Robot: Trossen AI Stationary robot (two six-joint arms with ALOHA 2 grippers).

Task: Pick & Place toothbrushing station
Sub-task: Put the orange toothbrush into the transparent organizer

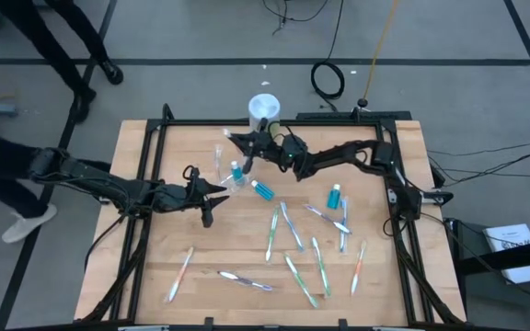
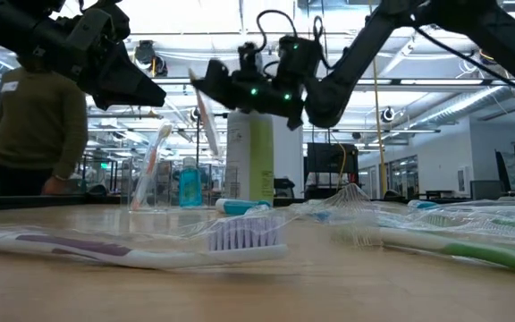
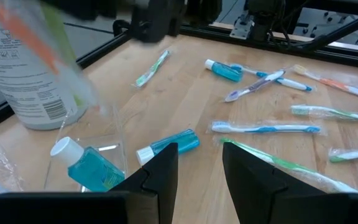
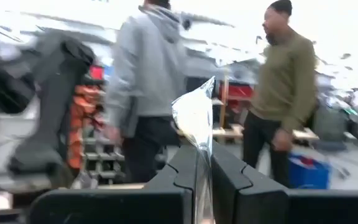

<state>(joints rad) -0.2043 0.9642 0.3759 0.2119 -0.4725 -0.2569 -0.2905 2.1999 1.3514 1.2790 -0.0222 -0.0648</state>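
Note:
A clear plastic container [image 3: 114, 134] stands on the table left of the middle, with a blue tube [image 3: 92, 169] and an orange toothbrush [image 2: 155, 161] leaning in it. My right gripper [image 1: 235, 142] hovers over it, shut on a wrapped toothbrush [image 2: 206, 121]. My left gripper [image 3: 199, 168] waits open just near of the container [image 2: 146, 192], with nothing between its fingers. Two more blue tubes [image 1: 263, 190] [image 1: 335, 196] and several wrapped toothbrushes [image 1: 293, 262] lie flat on the wood. My right gripper pinches the toothbrush's clear wrapper [image 4: 196, 155] between its two fingers. One wrapper end [image 4: 194, 112] sticks out past the fingertips. The fingers reach in from the table's right, roughly level. The toothbrush hangs below them, clear of the table and above the container.
A white canister [image 1: 263, 108] stands at the far edge behind the container. A black frame [image 1: 155, 138] rims the table. People stand beyond the far and left edges [image 4: 284, 81]. Bare wood shows at the near left [image 1: 155, 267].

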